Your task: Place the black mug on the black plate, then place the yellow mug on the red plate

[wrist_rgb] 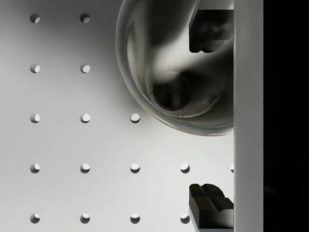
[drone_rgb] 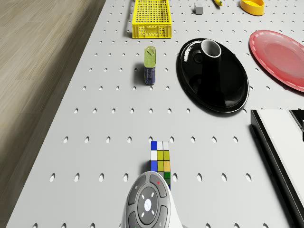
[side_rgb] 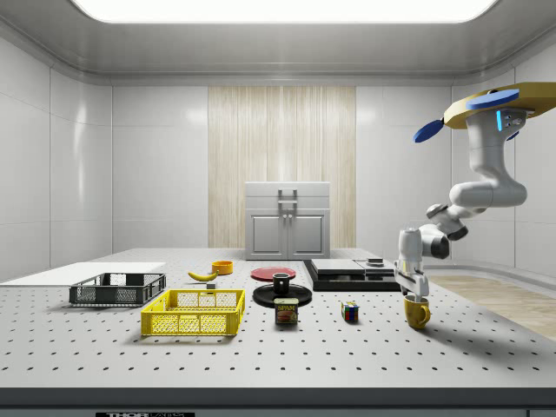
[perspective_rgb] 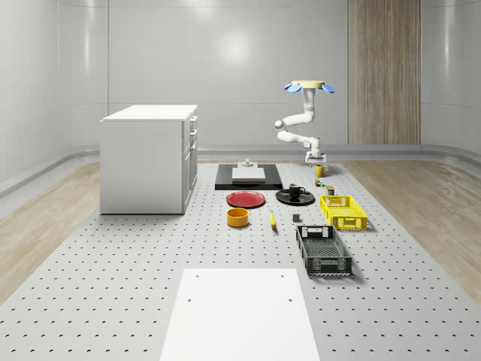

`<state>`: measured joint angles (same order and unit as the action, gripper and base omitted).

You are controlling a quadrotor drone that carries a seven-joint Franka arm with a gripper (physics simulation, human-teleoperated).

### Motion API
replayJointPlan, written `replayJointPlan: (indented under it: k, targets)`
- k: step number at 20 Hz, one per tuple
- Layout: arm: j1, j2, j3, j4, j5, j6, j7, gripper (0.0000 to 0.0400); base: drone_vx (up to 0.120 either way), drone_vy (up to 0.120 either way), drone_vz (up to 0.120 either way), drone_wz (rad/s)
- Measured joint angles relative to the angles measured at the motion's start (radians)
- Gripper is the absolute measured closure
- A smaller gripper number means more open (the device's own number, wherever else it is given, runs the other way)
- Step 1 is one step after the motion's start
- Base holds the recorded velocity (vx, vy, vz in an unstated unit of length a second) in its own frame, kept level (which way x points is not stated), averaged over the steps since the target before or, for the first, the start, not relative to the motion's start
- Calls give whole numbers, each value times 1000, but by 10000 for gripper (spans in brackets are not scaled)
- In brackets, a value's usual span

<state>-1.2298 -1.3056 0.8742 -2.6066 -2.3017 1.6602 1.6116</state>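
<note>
The black mug (perspective_rgb: 296, 191) stands on the black plate (perspective_rgb: 284, 198). The drone (perspective_rgb: 308, 86) hovers over the bench's far right; its open end effector (side_rgb: 413, 292) straddles the yellow mug (side_rgb: 418, 314), ungrasped, well apart from the red plate (perspective_rgb: 246, 199).

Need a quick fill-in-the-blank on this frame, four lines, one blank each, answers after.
1. The black mug stands on the ____ plate.
2. The gripper is directly above the ____ mug.
3. The round red plate holds ____ mugs.
4. In the whole-scene view, the yellow mesh crate lies on the table beyond the ____ mesh crate.

Missing words: black; yellow; no; black
</note>
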Motion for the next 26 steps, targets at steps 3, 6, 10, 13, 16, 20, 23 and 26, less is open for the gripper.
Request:
replayJointPlan:
  k: [3, 6, 10, 13, 16, 20, 23, 26]
  targets:
    - [0, 5, -6, 5, -7, 1, -2, 0, 0, 0, 0, 0]
    - [4, 6, -9, 8, -10, 2, -7, 0, 0, 0, 0, 0]
    - [10, 9, -11, 9, -12, 2, -13, 0, 0, 0, 0, 0]
    - [13, 11, -12, 9, -14, 1, -16, 0, 0, 0, 0, 0]
    - [16, 13, -13, 9, -16, -1, -18, 0, 0, 0, 0, 0]
    - [14, 21, -9, 15, -15, -6, -21, 0, 0, 0, 0, 0]
    - [13, 27, -6, 19, -15, -10, -24, 0, 0, 0, 0, 0]
    - [13, 31, -4, 21, -15, -13, -25, 146, 0, 0, 0, 0]
